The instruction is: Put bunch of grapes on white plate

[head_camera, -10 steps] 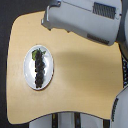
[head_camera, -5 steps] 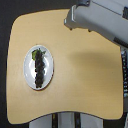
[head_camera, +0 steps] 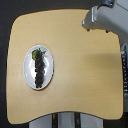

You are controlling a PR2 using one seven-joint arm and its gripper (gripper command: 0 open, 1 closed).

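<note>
Arm (head_camera: pixel 106 17) withdrawn rightward | bunch of grapes (head_camera: pixel 39 66) on white plate (head_camera: pixel 28 75)

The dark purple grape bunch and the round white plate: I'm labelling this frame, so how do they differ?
The dark purple-black bunch of grapes is elongated and bumpy; the round glossy white plate is smooth and pale. The bunch is shorter than the plate and lies within its rim. Both sit on the tan wooden table.
</note>
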